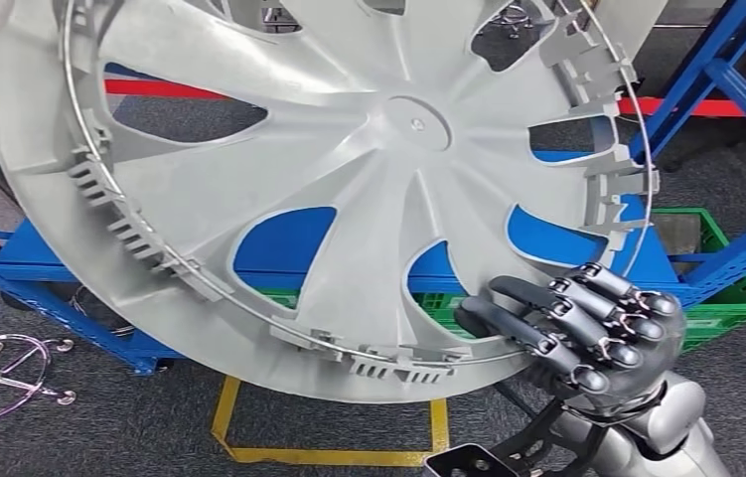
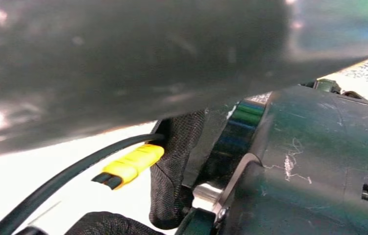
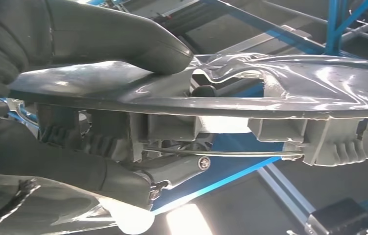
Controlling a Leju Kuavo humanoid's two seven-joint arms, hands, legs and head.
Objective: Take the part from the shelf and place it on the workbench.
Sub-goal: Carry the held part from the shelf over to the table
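Blue shelving behind | grey spoked wheel cover | right hand grips rim

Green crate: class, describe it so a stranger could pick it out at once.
Find the big grey wheel cover held up by the right hand. Behind them, low in the blue shelf, sits the green crate, the only green, lattice-walled thing there.
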